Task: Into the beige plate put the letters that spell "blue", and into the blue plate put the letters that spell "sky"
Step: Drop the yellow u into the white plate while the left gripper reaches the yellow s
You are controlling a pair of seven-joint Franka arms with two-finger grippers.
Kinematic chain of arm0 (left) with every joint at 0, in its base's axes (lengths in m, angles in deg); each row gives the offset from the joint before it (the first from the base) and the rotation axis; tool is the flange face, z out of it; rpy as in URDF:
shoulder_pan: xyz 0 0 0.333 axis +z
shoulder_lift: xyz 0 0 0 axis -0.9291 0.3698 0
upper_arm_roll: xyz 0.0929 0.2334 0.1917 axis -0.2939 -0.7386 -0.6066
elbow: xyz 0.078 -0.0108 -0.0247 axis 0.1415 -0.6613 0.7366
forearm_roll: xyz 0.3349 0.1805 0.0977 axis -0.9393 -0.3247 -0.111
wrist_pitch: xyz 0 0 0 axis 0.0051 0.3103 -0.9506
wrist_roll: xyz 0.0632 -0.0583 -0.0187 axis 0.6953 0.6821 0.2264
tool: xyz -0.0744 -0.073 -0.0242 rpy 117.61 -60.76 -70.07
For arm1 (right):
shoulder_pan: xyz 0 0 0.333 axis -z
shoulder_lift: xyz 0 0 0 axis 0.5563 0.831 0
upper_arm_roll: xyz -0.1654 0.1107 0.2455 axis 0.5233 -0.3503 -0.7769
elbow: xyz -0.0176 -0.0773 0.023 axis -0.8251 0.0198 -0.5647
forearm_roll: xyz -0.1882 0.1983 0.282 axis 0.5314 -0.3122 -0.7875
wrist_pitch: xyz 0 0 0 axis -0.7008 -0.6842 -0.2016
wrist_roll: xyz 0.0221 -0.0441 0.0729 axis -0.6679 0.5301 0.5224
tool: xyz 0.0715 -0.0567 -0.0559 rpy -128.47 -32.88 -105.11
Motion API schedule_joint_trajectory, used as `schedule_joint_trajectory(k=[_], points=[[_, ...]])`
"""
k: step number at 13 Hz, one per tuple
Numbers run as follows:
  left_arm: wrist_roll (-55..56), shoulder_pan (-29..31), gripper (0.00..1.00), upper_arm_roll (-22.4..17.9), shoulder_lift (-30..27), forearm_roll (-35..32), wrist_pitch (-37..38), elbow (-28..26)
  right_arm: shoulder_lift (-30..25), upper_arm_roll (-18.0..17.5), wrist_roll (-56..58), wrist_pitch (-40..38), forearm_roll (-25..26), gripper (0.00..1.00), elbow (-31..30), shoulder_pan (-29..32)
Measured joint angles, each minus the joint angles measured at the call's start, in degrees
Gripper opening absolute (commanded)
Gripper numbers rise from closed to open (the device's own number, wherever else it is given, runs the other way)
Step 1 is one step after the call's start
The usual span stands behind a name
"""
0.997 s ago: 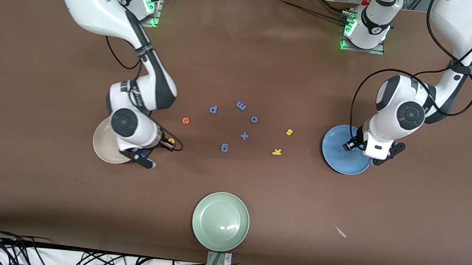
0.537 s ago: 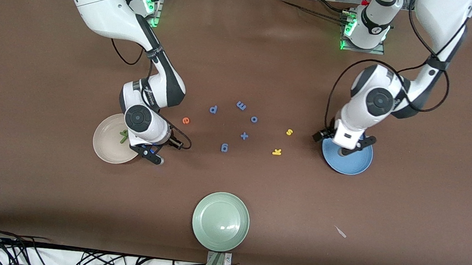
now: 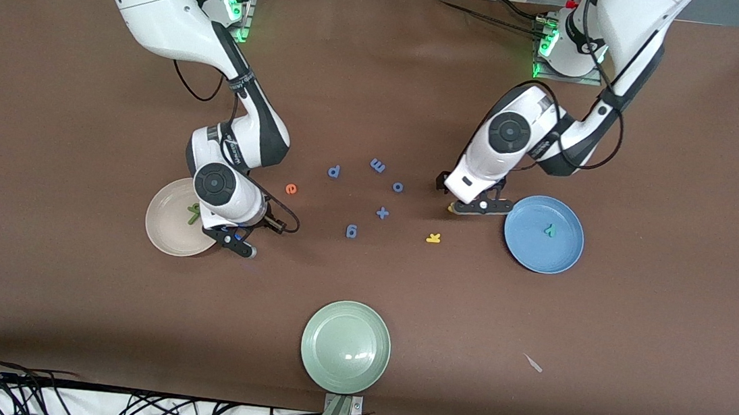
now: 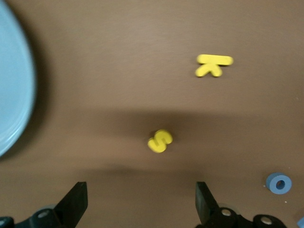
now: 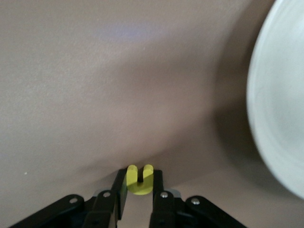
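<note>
Front view, starting nearest the camera: a green plate (image 3: 345, 347) lies empty and takes no part. Farther up, the k (image 3: 433, 238) lies on the bare table, and the beige plate (image 3: 167, 232) holds two olive-green letters (image 3: 193, 213). The right gripper (image 3: 239, 239) is just beside that plate's rim, and the right wrist view shows its fingers closed on the yellow u (image 5: 139, 179), so the plate is only a short move away. At the left arm's end, the blue plate (image 3: 543, 234) already has the y (image 3: 549, 229) in it. Farther still, the e (image 3: 290, 188) waits on the table. The left gripper (image 3: 478, 208) hangs with jaws wide over the s (image 4: 160, 141), which lies on the table between the two fingers' lines; a straight descent should reach it.
</note>
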Motion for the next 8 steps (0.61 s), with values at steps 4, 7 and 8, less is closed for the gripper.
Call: schedule_joint_trajectory(k=[4, 7, 8], points=[[-9.0, -1.7, 1.00, 0.0, 4.4, -8.9, -0.2, 1.9, -2.7, 0.8, 10.3, -9.2, 0.1, 0.10, 1.9, 4.0], [-16.0, -1.7, 1.00, 0.0, 5.9, -9.8, -0.5, 2.9, -5.3, 0.9, 17.4, -15.4, 0.1, 0.19, 2.6, 8.0], [-18.4, -1.6, 1.00, -0.1, 6.0, -9.8, -0.7, 3.0, -5.6, 1.1, 18.6, -16.3, 0.1, 0.39, 2.6, 8.6]])
